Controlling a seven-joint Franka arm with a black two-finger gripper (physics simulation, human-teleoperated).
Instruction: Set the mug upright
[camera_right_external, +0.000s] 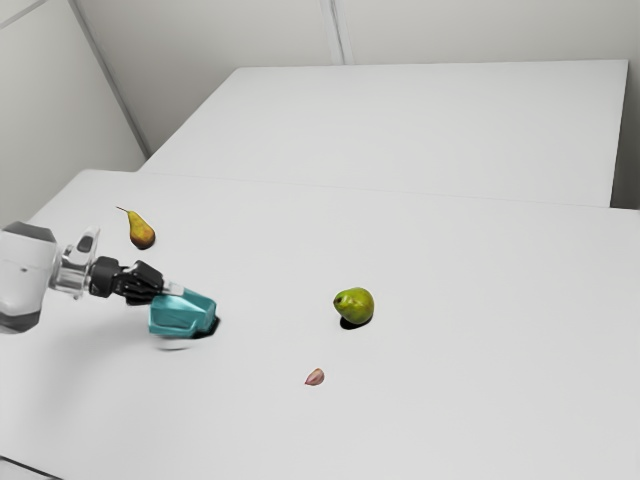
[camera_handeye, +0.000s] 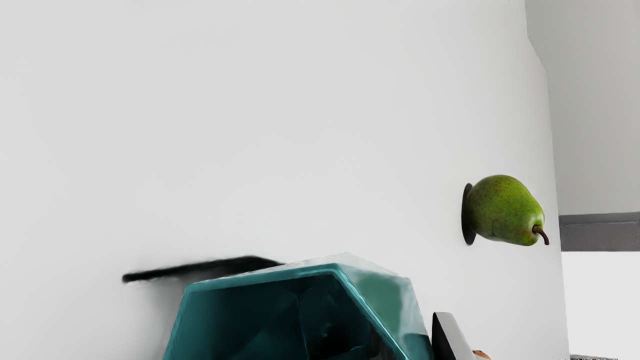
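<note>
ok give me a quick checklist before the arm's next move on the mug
1. Mug upright: not ok, tipped over, mouth toward the arm.
2. Pincer at the mug: ok, at its mouth end.
3. Firm hold on the mug: cannot tell.
4. Mug's base lifted off the table: cannot tell.
5. Green pear apart from the mug: ok.
6. Yellow-brown pear apart from the mug: ok.

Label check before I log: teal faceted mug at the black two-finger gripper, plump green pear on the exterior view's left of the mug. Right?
Side is wrong: the exterior view shows the plump green pear on its right of the teal faceted mug. The mug is at the black gripper, as stated.
</note>
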